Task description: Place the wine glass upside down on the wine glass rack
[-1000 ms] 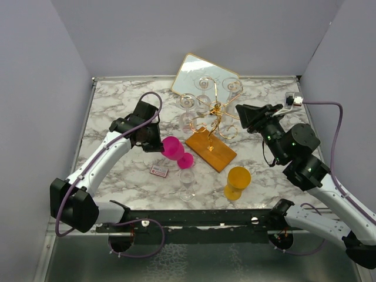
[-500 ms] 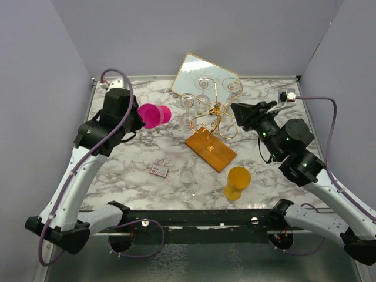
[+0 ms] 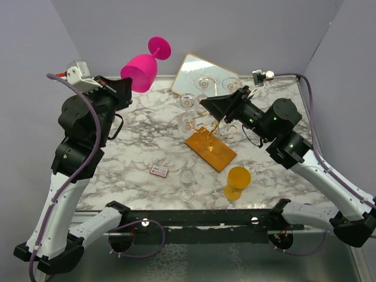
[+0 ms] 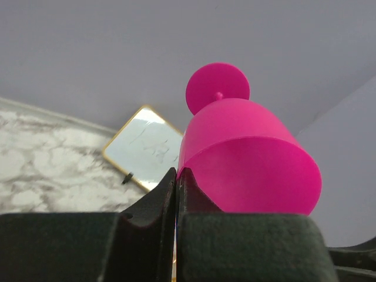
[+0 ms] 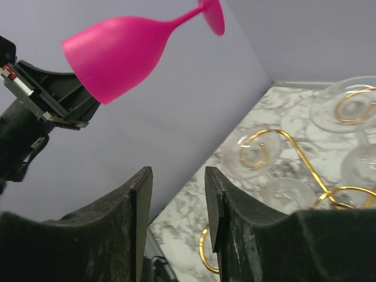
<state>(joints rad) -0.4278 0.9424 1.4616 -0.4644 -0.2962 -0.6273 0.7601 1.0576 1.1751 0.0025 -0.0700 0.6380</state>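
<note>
The left tool (image 3: pixel 124 88) is clenched on the rim of the pink wine glass (image 3: pixel 141 71), high above the bench (image 3: pixel 147 135), foot up, well apart from the rack (image 3: pixel 212 120). The right tool (image 3: pixel 205 101) hangs released beside the rack. Hand the glass to the right tool, then slide the stem into a free curl.

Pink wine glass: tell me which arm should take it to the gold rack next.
Right. The left gripper grips the pink wine glass by its rim, foot uppermost. The right gripper is open and empty beside the wine glass rack.
</note>
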